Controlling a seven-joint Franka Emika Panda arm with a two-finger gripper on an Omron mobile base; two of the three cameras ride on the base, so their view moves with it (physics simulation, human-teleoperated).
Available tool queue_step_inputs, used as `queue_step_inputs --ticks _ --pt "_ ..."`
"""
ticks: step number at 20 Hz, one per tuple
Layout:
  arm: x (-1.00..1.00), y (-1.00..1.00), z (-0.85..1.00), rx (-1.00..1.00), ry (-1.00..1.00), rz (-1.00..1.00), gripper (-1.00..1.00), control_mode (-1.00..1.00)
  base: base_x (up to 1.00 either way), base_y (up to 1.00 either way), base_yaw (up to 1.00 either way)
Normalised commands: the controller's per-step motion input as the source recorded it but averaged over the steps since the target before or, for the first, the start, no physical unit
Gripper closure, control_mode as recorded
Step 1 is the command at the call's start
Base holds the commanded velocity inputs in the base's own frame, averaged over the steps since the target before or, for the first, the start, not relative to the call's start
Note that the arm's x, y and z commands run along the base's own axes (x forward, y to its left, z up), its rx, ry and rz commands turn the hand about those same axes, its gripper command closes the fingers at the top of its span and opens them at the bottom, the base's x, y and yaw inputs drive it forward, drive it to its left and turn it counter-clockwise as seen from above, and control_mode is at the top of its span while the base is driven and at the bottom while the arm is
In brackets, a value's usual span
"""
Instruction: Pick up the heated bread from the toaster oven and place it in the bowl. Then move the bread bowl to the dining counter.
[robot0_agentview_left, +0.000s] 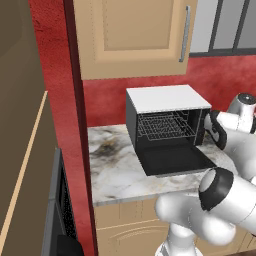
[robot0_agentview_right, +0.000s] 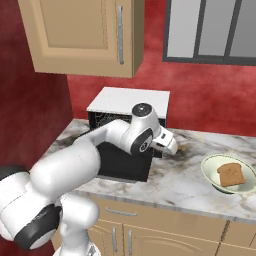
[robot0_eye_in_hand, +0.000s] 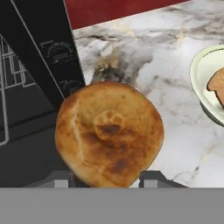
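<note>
The toaster oven (robot0_agentview_left: 167, 120) stands on the marble counter with its black door (robot0_agentview_left: 172, 159) dropped open and its wire rack bare. My gripper (robot0_eye_in_hand: 106, 177) is just right of the oven (robot0_agentview_right: 130, 100), above the counter, shut on the heated bread (robot0_eye_in_hand: 109, 133), a round golden-brown loaf that fills the space between my fingertips (robot0_eye_in_hand: 151, 177). The pale bowl (robot0_agentview_right: 207, 167) sits further right on the counter, apart from my gripper (robot0_agentview_right: 171, 145). A squarish toasted slice (robot0_agentview_right: 231, 175) lies inside it. In the hand view the bowl (robot0_eye_in_hand: 197, 70) is at the right edge. The dining counter is out of view.
A tan wall cabinet (robot0_agentview_left: 135, 35) hangs above the oven, against a red wall. A tall dark unit (robot0_agentview_left: 30, 150) stands left of the counter. Bare marble (robot0_agentview_right: 180, 180) lies between the oven and the bowl. The counter's front edge (robot0_agentview_right: 165, 205) runs below.
</note>
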Motion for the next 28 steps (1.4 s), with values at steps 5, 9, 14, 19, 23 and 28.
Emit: queue_step_inputs --ticks 5,9,14,19,23,28 --pt "-0.14 -1.00 0.00 0.00 0.03 -0.28 1.00 -1.00 0.00 0.00 0.00" --pt "0.17 -0.98 -0.02 0.00 0.11 -0.31 1.00 -1.00 0.00 0.00 0.00" --pt "0.32 -0.91 -0.06 0.00 0.12 -0.29 1.00 -1.00 0.00 0.00 0.00" --pt "0.06 -0.68 0.00 0.03 0.01 -0.08 1.00 -1.00 0.00 0.00 0.00" --pt "0.00 -0.13 0.00 0.03 0.00 0.00 1.00 -1.00 0.00 0.00 0.00" --pt "0.00 -0.15 0.00 0.02 0.00 0.00 1.00 -1.00 0.00 0.00 0.00"
